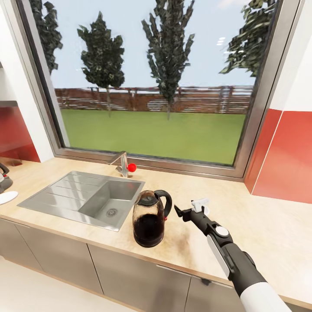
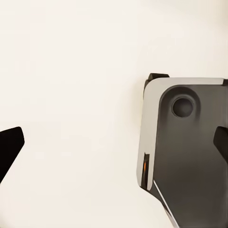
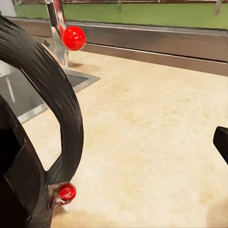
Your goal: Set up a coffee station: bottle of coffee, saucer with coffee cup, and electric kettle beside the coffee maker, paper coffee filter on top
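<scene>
The electric kettle (image 1: 149, 219), dark tinted glass with a black lid and loop handle, stands upright on the beige countertop (image 1: 260, 225), just right of the sink. My right gripper (image 1: 184, 211) hovers open a little to the right of the kettle's handle, apart from it. In the right wrist view the handle (image 3: 57, 95) and the red switch (image 3: 66, 191) loom close, with one fingertip (image 3: 221, 141) at the edge. A small white cup-like shape (image 1: 200, 203) over a white round rim peeks out behind that gripper, partly hidden. My left gripper (image 2: 116, 142) is open over pale floor.
A steel sink (image 1: 86, 199) with a red-knobbed tap (image 1: 125, 166) lies left of the kettle. A big window fills the back wall. At the far left edge sit a dark object (image 1: 3, 180) and a white flat dish (image 1: 6, 197). The robot's grey base (image 2: 190, 156) shows below the left gripper.
</scene>
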Motion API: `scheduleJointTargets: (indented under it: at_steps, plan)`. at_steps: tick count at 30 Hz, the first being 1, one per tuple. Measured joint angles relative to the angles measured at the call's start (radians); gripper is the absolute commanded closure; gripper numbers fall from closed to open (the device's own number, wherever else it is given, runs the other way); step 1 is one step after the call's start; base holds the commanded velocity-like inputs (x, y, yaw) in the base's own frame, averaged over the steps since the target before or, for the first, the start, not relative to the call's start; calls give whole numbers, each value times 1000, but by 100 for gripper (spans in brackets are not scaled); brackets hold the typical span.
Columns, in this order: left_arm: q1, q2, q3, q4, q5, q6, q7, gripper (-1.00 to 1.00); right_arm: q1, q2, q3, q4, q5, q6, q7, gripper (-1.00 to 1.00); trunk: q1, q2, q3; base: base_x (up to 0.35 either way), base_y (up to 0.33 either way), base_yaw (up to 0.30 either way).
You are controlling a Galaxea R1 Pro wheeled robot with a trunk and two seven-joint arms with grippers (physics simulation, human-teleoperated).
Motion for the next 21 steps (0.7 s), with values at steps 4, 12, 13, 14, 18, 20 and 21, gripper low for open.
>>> scheduleJointTargets:
  at_steps: [4,12,13,14,18,20,21]
  plan:
    - [0,0,0,0,1,1,0,-100,0,1,1,3,-1,-3,1,-100,0,0,0,0,0,0]
    - [0,-2,0,0,0,-1,0,-100,0,1,3,11,-1,-3,1,-100,0,0,0,109,63,0]
    - [0,-2,0,0,0,-1,0,-100,0,1,3,11,-1,-3,1,-100,0,0,0,96,56,0]
    - [0,-2,0,0,0,-1,0,-100,0,1,3,11,-1,-3,1,-100,0,0,0,61,36,0]
    - [0,-2,0,0,0,-2,0,-100,0,2,3,11,-1,-3,1,-100,0,0,0,29,17,0]
    - [0,-2,0,0,0,-2,0,-100,0,2,3,11,-1,-3,1,-100,0,0,0,9,5,0]
    - [0,-2,0,0,0,-2,0,-100,0,2,3,11,-1,-3,1,-100,0,0,0,7,4,0]
